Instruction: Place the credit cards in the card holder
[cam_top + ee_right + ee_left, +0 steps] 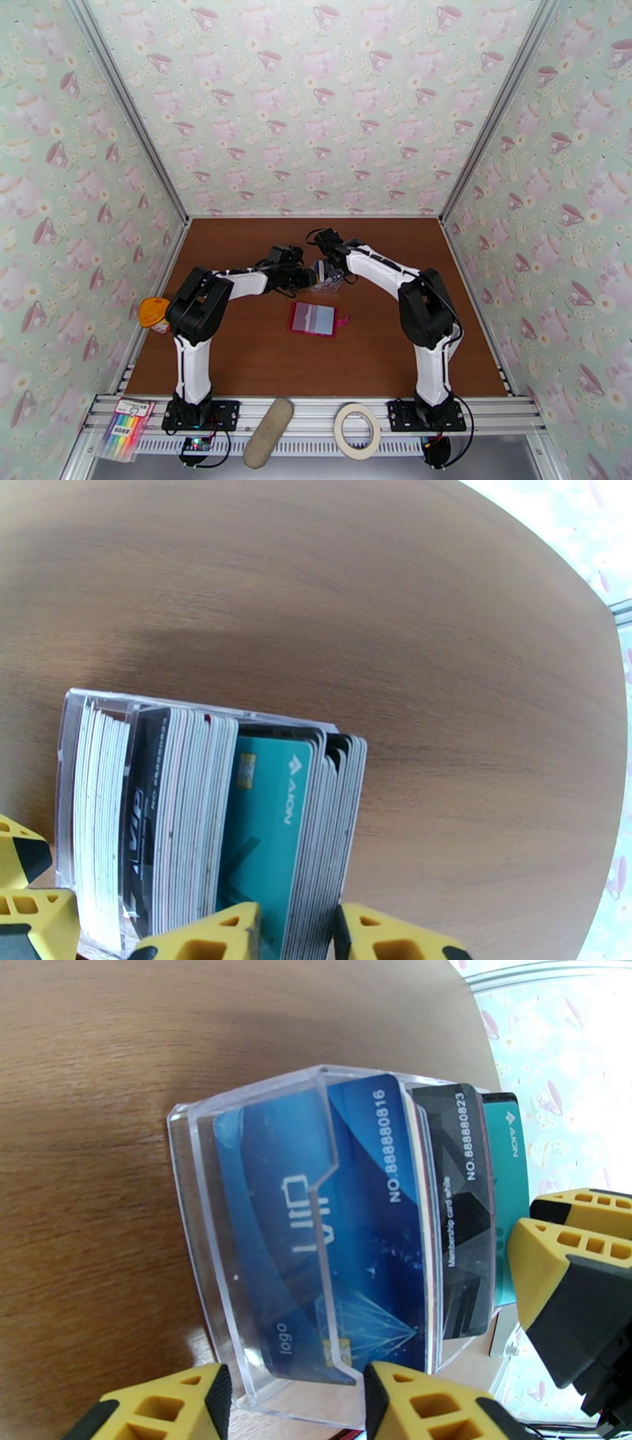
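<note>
The credit cards point(265, 835) stand packed in a clear plastic box point(328, 278) at mid-table: a dark blue one point(316, 1220) in front, then black point(462, 1205), then teal point(505, 1189). My left gripper point(296, 1411) clamps the box's end, one yellow finger on each side. My right gripper point(296, 942) is closed from above on the teal card and a few cards behind it. Its fingers point(557, 1264) also appear in the left wrist view. The card holder point(314, 319), edged in red, lies flat nearer the bases, pale blue-grey side up.
An orange-lidded jar point(152, 313) sits at the table's left edge. On the front rail lie a marker pack point(126, 426), a beige oblong pad point(268, 433) and a tape roll point(357, 430). Patterned walls enclose the table on three sides.
</note>
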Tool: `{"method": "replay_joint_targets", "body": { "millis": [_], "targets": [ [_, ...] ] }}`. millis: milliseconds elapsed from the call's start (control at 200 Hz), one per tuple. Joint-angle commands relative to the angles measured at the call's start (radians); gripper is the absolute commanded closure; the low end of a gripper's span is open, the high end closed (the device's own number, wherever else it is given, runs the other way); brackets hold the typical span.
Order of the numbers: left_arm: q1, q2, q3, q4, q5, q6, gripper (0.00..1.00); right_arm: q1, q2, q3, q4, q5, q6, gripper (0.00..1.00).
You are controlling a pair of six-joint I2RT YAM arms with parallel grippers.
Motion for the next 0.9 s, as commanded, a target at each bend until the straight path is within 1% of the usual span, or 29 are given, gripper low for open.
{"method": "replay_joint_targets", "body": {
  "millis": [0, 75, 270, 461, 892],
  "targets": [
    [0.000, 0.045, 0.012, -0.065, -0.018, 0.001, 0.51, -0.022, -0.043, -0.006, -0.015, -0.044, -0.004, 0.60],
    [-0.001, 0.044, 0.012, -0.066, -0.016, 0.002, 0.51, -0.025, -0.047, -0.014, -0.008, -0.080, 0.002, 0.57],
    [0.001, 0.042, 0.012, -0.066, -0.017, 0.003, 0.51, -0.049, -0.045, -0.046, 0.015, -0.125, 0.013, 0.56],
    [0.001, 0.047, 0.013, -0.066, -0.016, 0.004, 0.51, -0.082, -0.056, -0.085, 0.052, -0.231, 0.024, 0.56],
    [0.001, 0.049, 0.013, -0.069, -0.017, 0.004, 0.51, -0.116, -0.093, -0.092, 0.044, -0.198, 0.022, 0.59]
  ]
}}
